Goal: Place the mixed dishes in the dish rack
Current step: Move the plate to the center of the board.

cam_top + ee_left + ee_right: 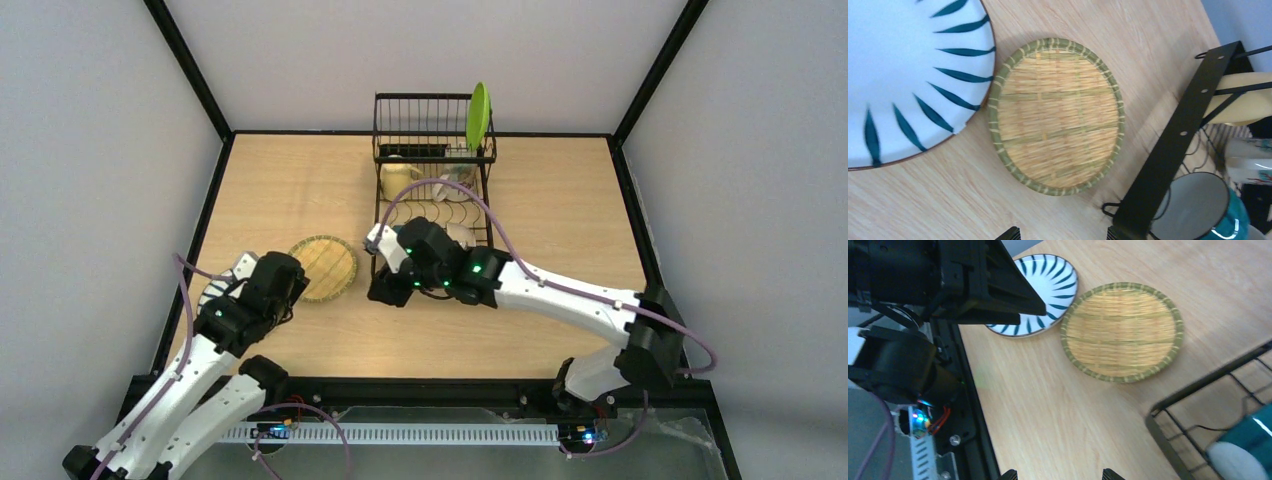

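Wooden tabletop bears tan woven plate and striped white plate flat outside dish rack, apparently awaiting loading; left gripper and right gripper gape empty.

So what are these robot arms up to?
They are loading dishes into the black dish rack. The lime green plate, yellow mug and blue bowl sit in it. The woven plate and striped plate lie on the table, under the open left gripper. The right gripper, open and empty, hangs by the rack's near end.
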`<state>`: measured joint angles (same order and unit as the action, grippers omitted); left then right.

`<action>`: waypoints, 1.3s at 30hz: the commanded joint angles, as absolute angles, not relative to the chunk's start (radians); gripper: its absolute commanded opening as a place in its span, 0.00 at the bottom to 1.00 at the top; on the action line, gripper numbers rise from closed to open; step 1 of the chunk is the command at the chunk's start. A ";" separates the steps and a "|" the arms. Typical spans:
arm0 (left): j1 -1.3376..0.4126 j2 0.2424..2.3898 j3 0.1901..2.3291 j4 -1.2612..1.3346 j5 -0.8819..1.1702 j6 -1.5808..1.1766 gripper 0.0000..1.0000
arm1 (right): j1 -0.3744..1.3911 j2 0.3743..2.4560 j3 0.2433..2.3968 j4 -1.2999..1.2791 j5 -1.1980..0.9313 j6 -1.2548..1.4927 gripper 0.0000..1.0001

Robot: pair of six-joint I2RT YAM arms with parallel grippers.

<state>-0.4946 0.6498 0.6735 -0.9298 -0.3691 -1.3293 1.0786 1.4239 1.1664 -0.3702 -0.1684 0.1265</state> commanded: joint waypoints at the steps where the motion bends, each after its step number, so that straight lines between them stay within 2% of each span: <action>1: -0.500 0.656 0.701 -1.009 -0.426 -1.292 0.99 | 1.116 1.516 1.230 -0.328 -0.227 0.238 0.96; 9: -0.500 0.737 0.704 -0.977 -0.431 -1.252 0.99 | 1.134 1.615 1.192 -0.233 -0.240 0.446 0.95; 17: -0.500 0.859 0.712 -0.914 -0.449 -1.214 0.99 | 1.134 1.645 1.170 -0.209 -0.183 0.456 0.94; 28: -0.448 1.090 0.794 -0.839 -0.463 -1.108 0.99 | 1.134 1.754 1.179 -0.118 -0.218 0.531 0.95; 39: -0.350 0.975 0.786 -0.850 -0.357 -0.985 0.99 | 1.134 1.851 1.116 0.148 -0.196 0.727 0.97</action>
